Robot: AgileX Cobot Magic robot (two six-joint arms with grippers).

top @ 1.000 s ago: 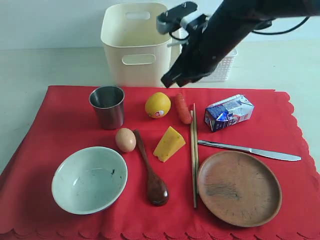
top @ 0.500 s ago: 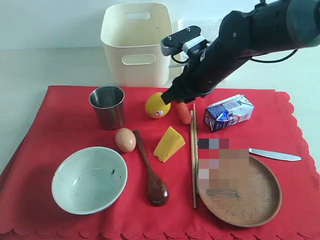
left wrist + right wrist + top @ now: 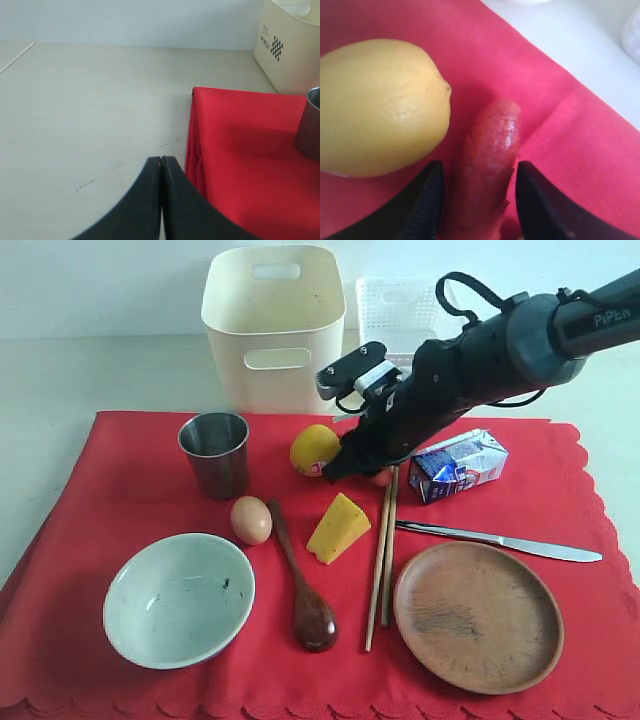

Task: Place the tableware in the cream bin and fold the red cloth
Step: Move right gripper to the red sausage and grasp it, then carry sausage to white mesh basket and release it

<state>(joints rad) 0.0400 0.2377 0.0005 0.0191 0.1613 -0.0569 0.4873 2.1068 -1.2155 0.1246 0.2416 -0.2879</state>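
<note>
Right hand (image 3: 477,170), jaws apart, straddles the sausage (image 3: 494,132), with the lemon (image 3: 380,107) just beside.

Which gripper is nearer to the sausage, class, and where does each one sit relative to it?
Right. The right gripper has its open jaws either side of the sausage. The left gripper, shut, is over the table beyond the red cloth edge, well away.

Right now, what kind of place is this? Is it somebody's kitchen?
Probably a robot's practice table, not a real kitchen. A bowl, a plate and a lemon sit on a red cloth, and a black robot arm reaches over them.
</note>
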